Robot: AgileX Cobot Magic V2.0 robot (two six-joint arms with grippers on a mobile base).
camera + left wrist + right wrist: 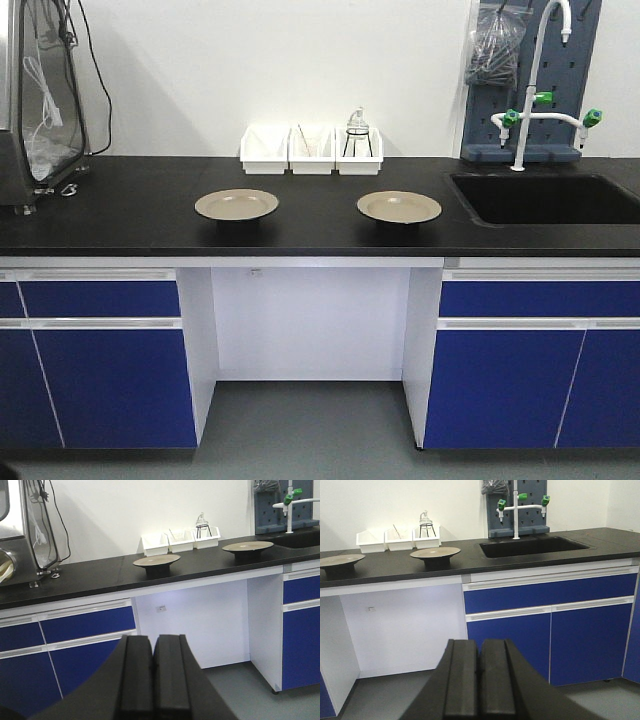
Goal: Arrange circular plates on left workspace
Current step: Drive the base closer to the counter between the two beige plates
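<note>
Two circular plates (156, 560) are resting near the front edge of the bench top (130, 200), well apart: the left plate (236, 205) up ahead of the left gripper (152, 675), the right plate (398, 207) up ahead of the right gripper (479, 680). Both grippers' fingers are being held together, empty.

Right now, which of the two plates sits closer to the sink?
The right plate, just beside the sink; the left plate lies well away from it.

Left plate (337, 561) cut by right-wrist frame edge; sink basin (560, 200) cropped right; bin (313, 150) contents indistinct.
</note>
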